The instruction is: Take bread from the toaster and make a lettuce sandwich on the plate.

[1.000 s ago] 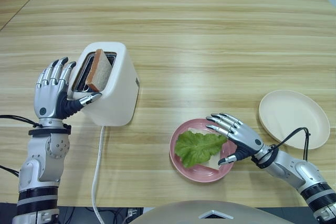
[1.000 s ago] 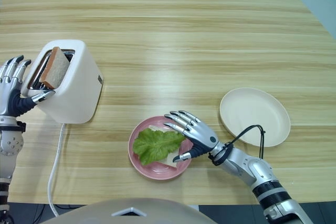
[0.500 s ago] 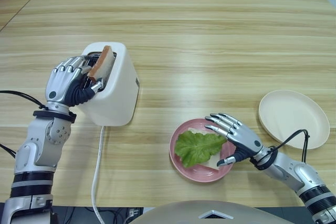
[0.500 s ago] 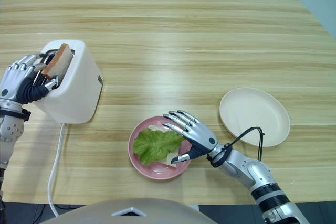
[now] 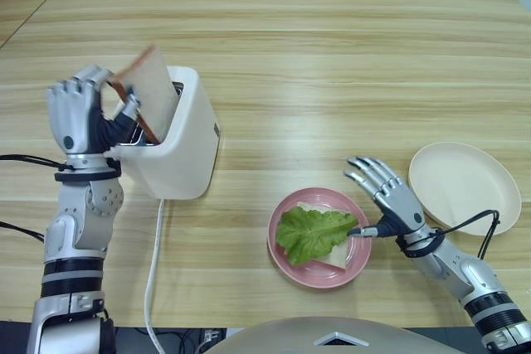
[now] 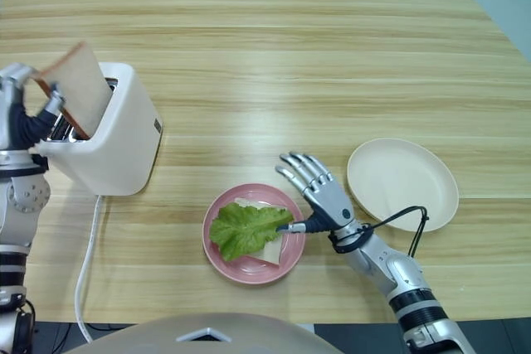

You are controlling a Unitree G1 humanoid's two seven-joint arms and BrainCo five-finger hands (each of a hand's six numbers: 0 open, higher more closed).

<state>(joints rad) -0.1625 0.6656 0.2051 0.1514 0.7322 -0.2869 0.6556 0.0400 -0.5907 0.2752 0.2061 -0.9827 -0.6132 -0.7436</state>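
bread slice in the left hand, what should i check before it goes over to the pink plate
1. Grip of the left hand on the bread slice: ok.
2. Slice free of the toaster slot: cannot tell, its lower corner sits at the slot.
3. The lettuce on the lower slice on the pink plate: ok.
4. Plate free of the right hand: not ok, open, one fingertip over the rim.
5. Path free of the toaster cord: ok.

light: bright, even, overhead | shadows: soft, faint beside toaster (image 5: 178, 134) | glare: mild sheen on table (image 5: 348, 80)
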